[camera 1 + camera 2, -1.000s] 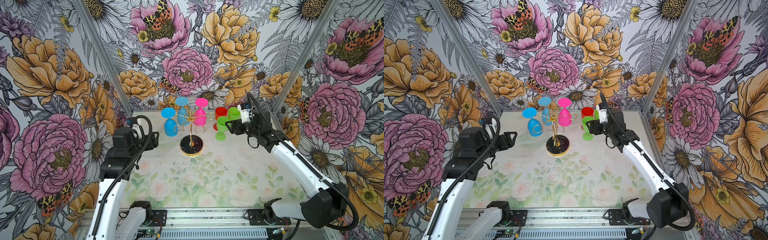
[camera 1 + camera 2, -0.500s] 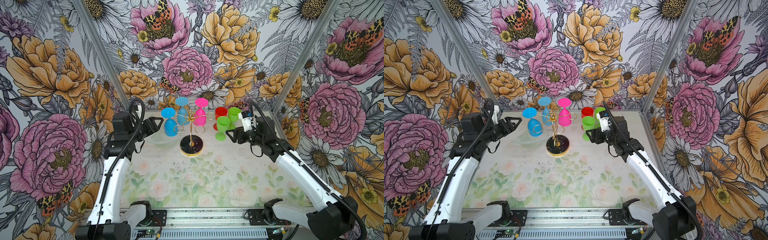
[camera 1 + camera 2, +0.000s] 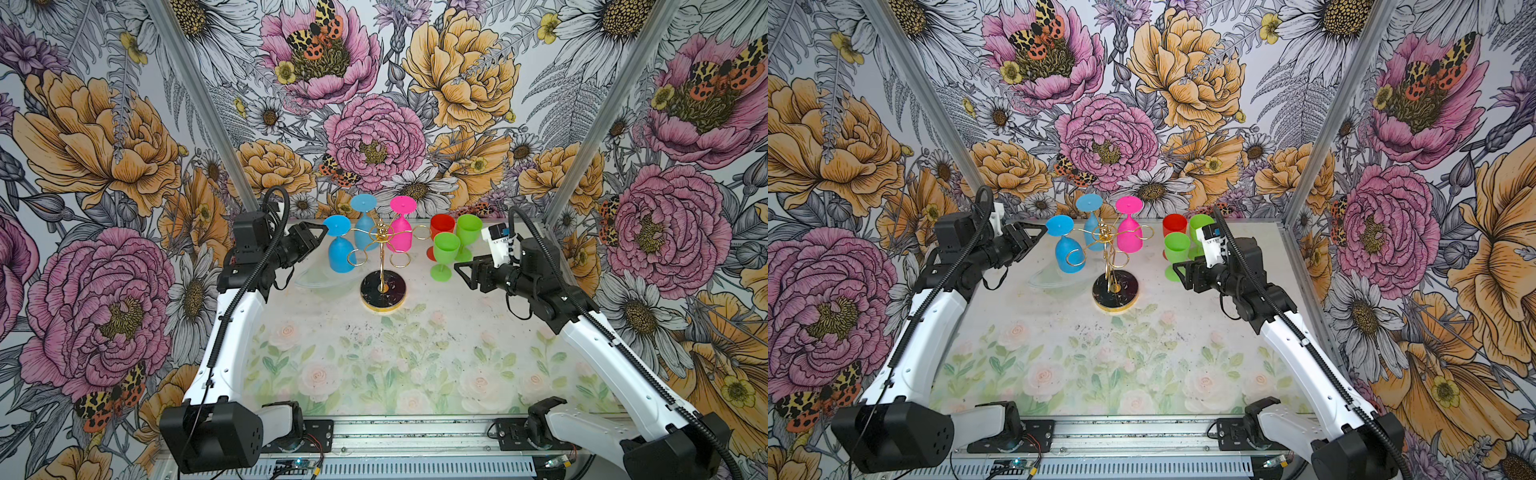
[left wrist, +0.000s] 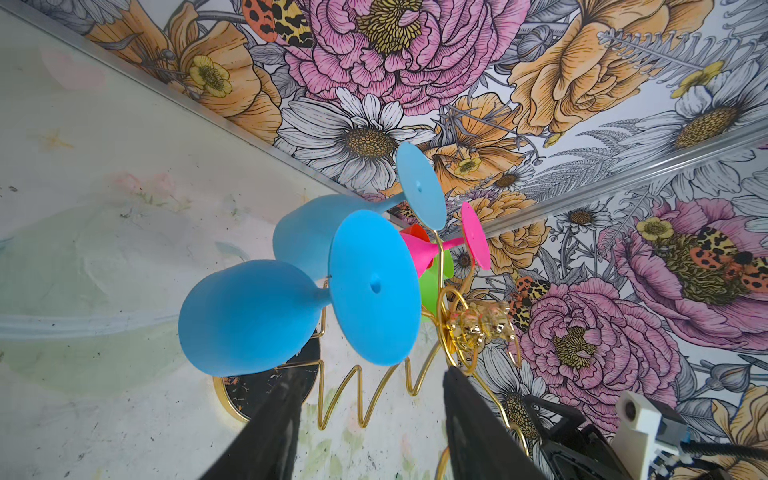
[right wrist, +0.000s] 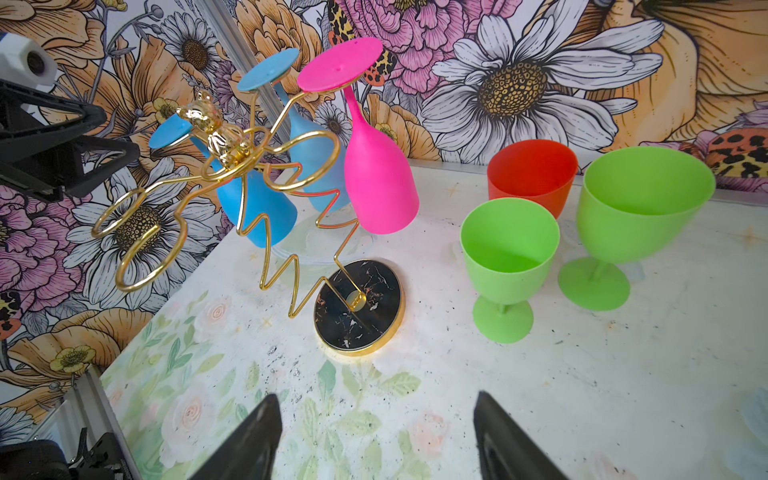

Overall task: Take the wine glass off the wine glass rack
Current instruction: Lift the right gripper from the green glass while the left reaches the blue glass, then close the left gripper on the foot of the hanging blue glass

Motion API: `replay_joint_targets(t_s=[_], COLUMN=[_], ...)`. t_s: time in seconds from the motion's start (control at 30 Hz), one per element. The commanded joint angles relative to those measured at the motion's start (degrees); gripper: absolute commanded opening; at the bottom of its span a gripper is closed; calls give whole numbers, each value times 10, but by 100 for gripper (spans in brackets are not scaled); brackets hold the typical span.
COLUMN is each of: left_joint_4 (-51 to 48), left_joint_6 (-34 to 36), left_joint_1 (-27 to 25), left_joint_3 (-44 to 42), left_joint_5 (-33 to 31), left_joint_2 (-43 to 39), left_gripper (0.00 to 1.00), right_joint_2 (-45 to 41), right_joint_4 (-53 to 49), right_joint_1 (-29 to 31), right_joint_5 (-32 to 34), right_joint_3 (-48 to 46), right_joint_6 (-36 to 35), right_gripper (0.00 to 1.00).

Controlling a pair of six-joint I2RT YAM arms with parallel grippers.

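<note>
Three glasses are hung bowl-down on the wine glass rack point(image 3: 390, 291), at the back middle of the table point(image 3: 415, 332): a bright blue wine glass point(image 3: 341, 258), a paler blue glass point(image 3: 365, 237) and a pink glass point(image 3: 400, 237). Each is held by its foot, caught above a wire loop with the stem passed through. A lift and slide outward is therefore judged to be needed, not a straight pull down. Six loops are counted, three filled, three bare. Three more are stood upright on the table, to the right of the rack in both top views: a near green goblet point(image 3: 445, 251), a far green goblet point(image 3: 468, 230) and one red cup point(image 3: 441, 226), stem hidden. These are taken as already off.

The left gripper point(image 3: 322, 232) is held level with the bright blue wine glass, tips just beside its foot; contact cannot be told. In the left wrist view the fingers point(image 4: 278, 415) are seen about half apart, with nothing between them and nothing gripped. That glass hangs nearest this arm, so it is judged the target. The right gripper point(image 3: 460, 270) is held raised near the near green goblet, jaws wide apart and empty, aimed at the rack. It is probably kept clear, or readied for steadying the base; which cannot be told
</note>
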Motion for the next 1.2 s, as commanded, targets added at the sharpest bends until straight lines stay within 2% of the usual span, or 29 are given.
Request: replay_joint_targets(t_s=[0.0, 0.57, 0.73, 1.03, 1.17], left_joint_4=[25, 55, 62, 61, 61], left_joint_6=[-10, -24, -31, -42, -47], left_joint_1=[5, 5, 5, 2, 1], left_joint_3=[15, 25, 28, 32, 39], left_joint_5=[10, 25, 35, 39, 48], left_joint_2=[8, 52, 61, 71, 81], left_gripper=[54, 45, 40, 38, 32], right_joint_2=[-19, -39, -40, -42, -44], right_joint_4=[6, 6, 5, 5, 6], right_joint_1=[0, 0, -1, -1, -1], right_joint_5=[-2, 5, 6, 10, 12], right_joint_3=[-8, -25, -28, -31, -31], right_joint_6=[-4, 1, 2, 4, 5], right_gripper=[73, 73, 73, 73, 73])
